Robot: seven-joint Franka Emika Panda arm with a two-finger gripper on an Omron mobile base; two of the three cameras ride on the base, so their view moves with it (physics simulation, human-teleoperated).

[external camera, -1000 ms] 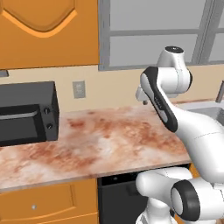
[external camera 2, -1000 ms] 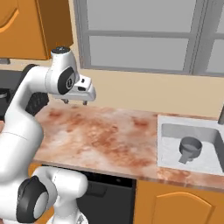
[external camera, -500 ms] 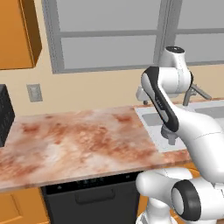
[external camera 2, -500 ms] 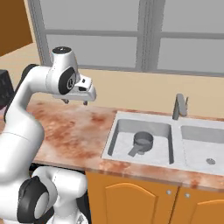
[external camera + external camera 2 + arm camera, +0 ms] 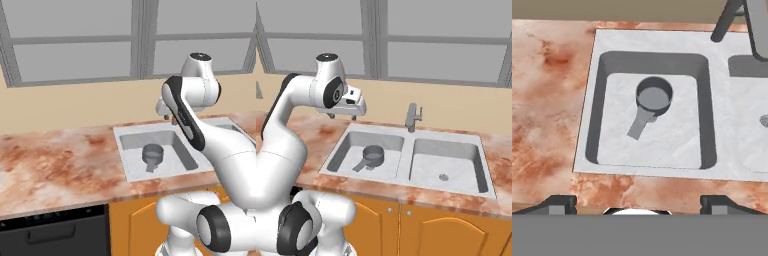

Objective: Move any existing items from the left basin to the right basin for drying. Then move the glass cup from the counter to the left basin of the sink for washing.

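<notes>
A small dark grey pot (image 5: 373, 155) (image 5: 654, 95) (image 5: 152, 153) stands upright in the left basin (image 5: 346, 150) (image 5: 672, 145), its short handle pointing toward the front edge. The right basin (image 5: 456, 160) (image 5: 752, 145) holds nothing but its drain. My gripper (image 5: 342, 116) (image 5: 639, 205) hangs open and empty high above the counter (image 5: 321, 135), near the left basin's front edge, well clear of the pot. The glass cup is out of view.
A grey faucet (image 5: 412, 117) (image 5: 747, 20) rises behind the divider between the basins. Marbled counter (image 5: 60, 165) stretches left of the sink. A black dishwasher front (image 5: 50, 235) and orange cabinet doors (image 5: 421, 230) sit below. A window spans the wall behind.
The base has driven to the right, so the microwave slid out of view and the sink with the pot came to the middle. The gripper stays open.
</notes>
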